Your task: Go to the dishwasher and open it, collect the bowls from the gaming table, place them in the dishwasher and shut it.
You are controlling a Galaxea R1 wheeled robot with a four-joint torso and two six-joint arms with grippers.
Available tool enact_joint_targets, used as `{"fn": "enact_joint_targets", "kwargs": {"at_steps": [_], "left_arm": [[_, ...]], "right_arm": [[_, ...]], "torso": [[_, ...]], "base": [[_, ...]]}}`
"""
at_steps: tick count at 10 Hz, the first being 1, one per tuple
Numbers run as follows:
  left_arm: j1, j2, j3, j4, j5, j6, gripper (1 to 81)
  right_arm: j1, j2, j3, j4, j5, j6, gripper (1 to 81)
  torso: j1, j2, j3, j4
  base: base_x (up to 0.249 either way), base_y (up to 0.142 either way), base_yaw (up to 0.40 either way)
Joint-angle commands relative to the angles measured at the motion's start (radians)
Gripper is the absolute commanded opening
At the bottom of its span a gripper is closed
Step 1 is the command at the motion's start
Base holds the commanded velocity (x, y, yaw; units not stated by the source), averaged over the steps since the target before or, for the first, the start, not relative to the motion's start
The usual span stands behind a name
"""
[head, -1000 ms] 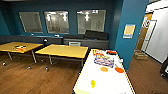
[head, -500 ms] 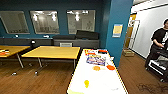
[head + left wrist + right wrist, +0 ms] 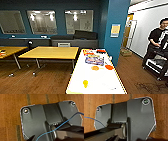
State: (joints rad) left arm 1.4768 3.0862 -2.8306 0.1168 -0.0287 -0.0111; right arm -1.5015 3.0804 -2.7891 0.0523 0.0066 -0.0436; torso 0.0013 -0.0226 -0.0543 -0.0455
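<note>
The gaming table [image 3: 98, 78], with its glossy white top, runs away from me straight ahead in the head view. On it lie an orange bowl [image 3: 95, 68], a redder orange bowl [image 3: 109, 67] to its right, and a small yellow bowl [image 3: 85, 83] nearer to me. Beyond the bowls are colourful flat packets [image 3: 94, 60] and red items [image 3: 101, 51] at the far end. The dishwasher is out of view. Both wrist views look down past the robot's dark plate onto wooden floor [image 3: 10, 112].
Two yellow-topped tables [image 3: 51, 53] stand to the left on the wood floor. A blue pillar [image 3: 116, 30] rises behind the white table's far right corner. A person [image 3: 156, 42] with a control rig stands at the right, beside an open strip of floor.
The head camera has swung right: the white table now lies more centred and about the same size. The person has come further into the picture at the right.
</note>
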Motion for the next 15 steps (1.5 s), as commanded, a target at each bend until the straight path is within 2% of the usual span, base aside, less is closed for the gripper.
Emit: {"fn": "enact_joint_targets", "kwargs": {"at_steps": [1, 15], "left_arm": [[-0.052, 0.002, -0.001, 0.001, 0.047, 0.005, 81.1], [-0.048, 0.0, -0.001, -0.005, 0.044, 0.003, 81.1]], "right_arm": [[0.051, 0.002, 0.001, 0.006, -0.056, -0.002, 81.1], [0.04, -0.021, 0.022, 0.014, -0.019, 0.001, 81.1]], "torso": [[0.0, 0.0, 0.0, 0.0], [0.0, 0.0, 0.0, 0.0]], "base": [[0.0, 0.0, 0.0], [0.09, 0.0, 0.0]]}}
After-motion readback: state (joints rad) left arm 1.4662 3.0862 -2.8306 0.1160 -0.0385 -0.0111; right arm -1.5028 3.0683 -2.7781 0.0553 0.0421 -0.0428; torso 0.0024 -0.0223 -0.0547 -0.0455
